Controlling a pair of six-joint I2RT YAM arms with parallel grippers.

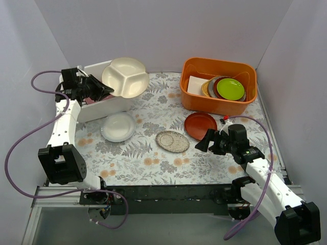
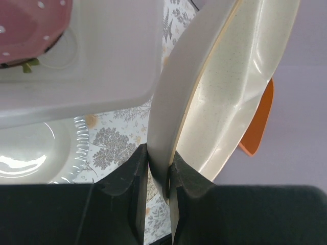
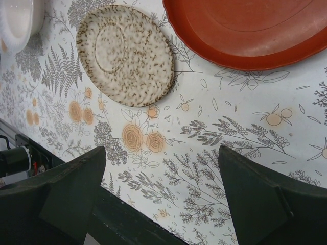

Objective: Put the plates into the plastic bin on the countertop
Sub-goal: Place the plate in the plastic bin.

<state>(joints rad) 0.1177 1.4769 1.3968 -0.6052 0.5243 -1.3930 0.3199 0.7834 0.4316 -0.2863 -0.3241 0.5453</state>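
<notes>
My left gripper is shut on the rim of the cream divided plate, holding it tilted above the right end of the white plastic bin. A pink dotted plate lies inside the bin. On the countertop lie a small white plate, a speckled beige plate and a red-brown plate. My right gripper hovers open over bare countertop, just near of the speckled and red-brown plates.
An orange tub stands at the back right, holding a green plate stacked on darker ones and a pale square mat. Grey walls close in the left, rear and right sides. A purple cable loops by each arm.
</notes>
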